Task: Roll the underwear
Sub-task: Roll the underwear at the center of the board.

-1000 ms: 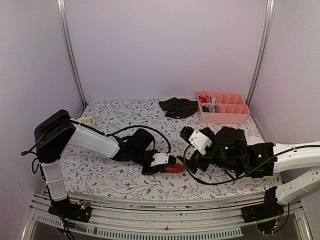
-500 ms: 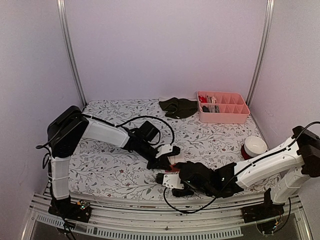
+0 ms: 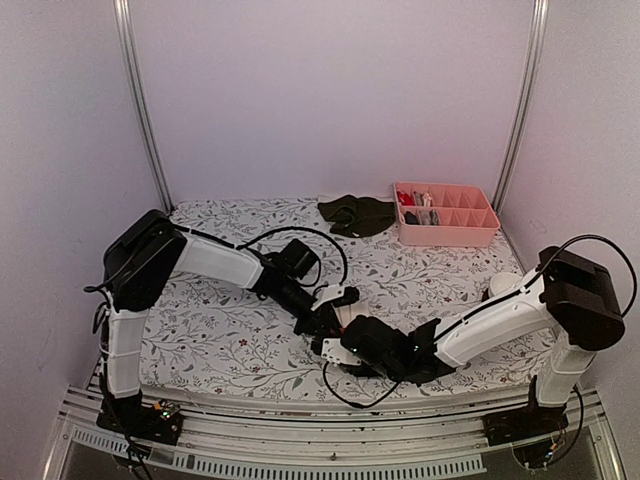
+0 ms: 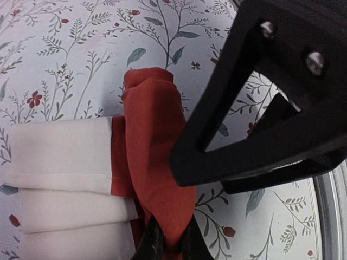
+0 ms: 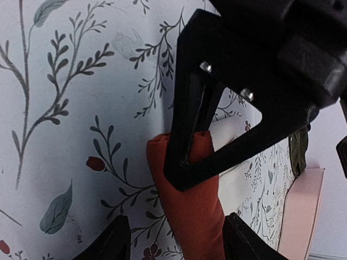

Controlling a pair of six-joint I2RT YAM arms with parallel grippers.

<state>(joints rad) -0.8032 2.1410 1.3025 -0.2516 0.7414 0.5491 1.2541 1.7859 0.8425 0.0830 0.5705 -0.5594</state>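
As seen up close, mid-roll: pinching the rust-red underwear (image 4: 157, 162) tight with the left gripper (image 4: 168, 246), straddling the same bundle with the right gripper (image 5: 176, 238), spread either side and not yet squeezing. Probably calls for closing on the roll, then turning it tighter. All on the floral tablecloth (image 3: 230, 340) near the front edge; farther back, dark olive underwear (image 3: 357, 214) near the pink tray (image 3: 450, 240), against plain lilac walls (image 3: 330, 100).

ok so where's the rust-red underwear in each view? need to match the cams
Top external: front-centre of the table, only a sliver of the rust-red underwear shows at the left gripper.
Left wrist: centre, running down to the bottom edge, with white cloth on its left.
Right wrist: lower centre, clamped by the left gripper.
Shared landmark: the floral table cover.
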